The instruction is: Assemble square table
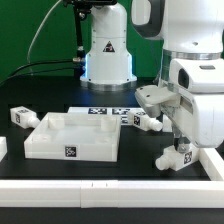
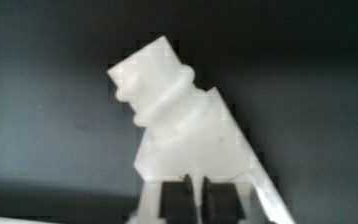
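End effector nearly shut just above tagged leg point(image 1: 178, 157).

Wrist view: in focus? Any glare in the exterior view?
Wrist view: blurred all over; the white leg is washed out, edges soft. Exterior view: sharper, the square top has crisp edges; bright bluish glare on the arm base.

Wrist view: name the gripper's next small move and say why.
Probably open the fingers and straddle the leg to grasp it: the gripper looks shut above the leg, and no leg stands in the top yet.
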Robot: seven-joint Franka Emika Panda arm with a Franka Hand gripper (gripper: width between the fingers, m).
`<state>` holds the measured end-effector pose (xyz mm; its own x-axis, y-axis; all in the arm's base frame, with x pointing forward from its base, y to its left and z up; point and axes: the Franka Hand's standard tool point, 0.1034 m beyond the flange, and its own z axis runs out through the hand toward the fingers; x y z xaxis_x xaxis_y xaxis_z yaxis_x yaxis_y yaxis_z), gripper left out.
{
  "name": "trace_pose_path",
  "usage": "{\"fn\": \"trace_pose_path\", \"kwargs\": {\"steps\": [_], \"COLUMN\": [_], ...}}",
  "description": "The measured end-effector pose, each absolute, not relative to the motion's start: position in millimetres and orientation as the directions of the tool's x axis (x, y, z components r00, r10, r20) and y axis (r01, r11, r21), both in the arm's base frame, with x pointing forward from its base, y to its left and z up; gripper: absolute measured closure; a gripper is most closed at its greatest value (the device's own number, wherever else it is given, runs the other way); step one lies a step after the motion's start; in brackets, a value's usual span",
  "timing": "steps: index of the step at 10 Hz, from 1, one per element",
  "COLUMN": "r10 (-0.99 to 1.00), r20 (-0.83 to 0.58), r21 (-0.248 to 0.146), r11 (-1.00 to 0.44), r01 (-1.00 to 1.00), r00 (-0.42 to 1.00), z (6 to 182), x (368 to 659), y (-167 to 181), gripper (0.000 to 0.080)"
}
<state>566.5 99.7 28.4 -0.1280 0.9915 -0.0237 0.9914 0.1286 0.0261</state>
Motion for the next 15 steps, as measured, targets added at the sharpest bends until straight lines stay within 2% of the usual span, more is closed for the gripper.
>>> {"fn": "trace_pose_path", "kwargs": {"steps": [2,3,5,6,7,8,9,10,11,12,15], "r10": [0.992,0.992,0.982,0.981,0.981,0.981,0.981,0.988,0.99,0.989,0.991], "r20": [-0.027,-0.033,-0.042,-0.04,-0.039,-0.04,-0.04,-0.043,-0.052,-0.05,-0.04], "r21": [0.025,0.023,0.045,0.043,0.038,0.038,0.038,0.024,-0.002,-0.01,-0.035], "r11": [0.124,0.124,0.187,0.192,0.191,0.189,0.189,0.148,0.134,0.135,0.13], "r01": [0.992,0.992,0.981,0.981,0.981,0.981,0.981,0.989,0.991,0.991,0.991], "r00": [-0.124,-0.123,-0.185,-0.19,-0.189,-0.188,-0.188,-0.147,-0.134,-0.136,-0.131], "z": [28.3,32.5,47.4,46.0,44.0,43.9,43.8,41.8,37.3,31.4,8.8], "x": [562.4,558.6,564.7,564.1,562.6,562.7,562.6,559.2,553.4,551.8,542.9], "y": [94.5,90.0,85.4,86.7,86.6,86.3,86.2,89.0,95.8,97.3,94.3], "gripper": [0.0798,0.0798,0.0798,0.0711,0.0711,0.0576,0.0396,0.0261,0.0261,0.0173,0.0151]}}
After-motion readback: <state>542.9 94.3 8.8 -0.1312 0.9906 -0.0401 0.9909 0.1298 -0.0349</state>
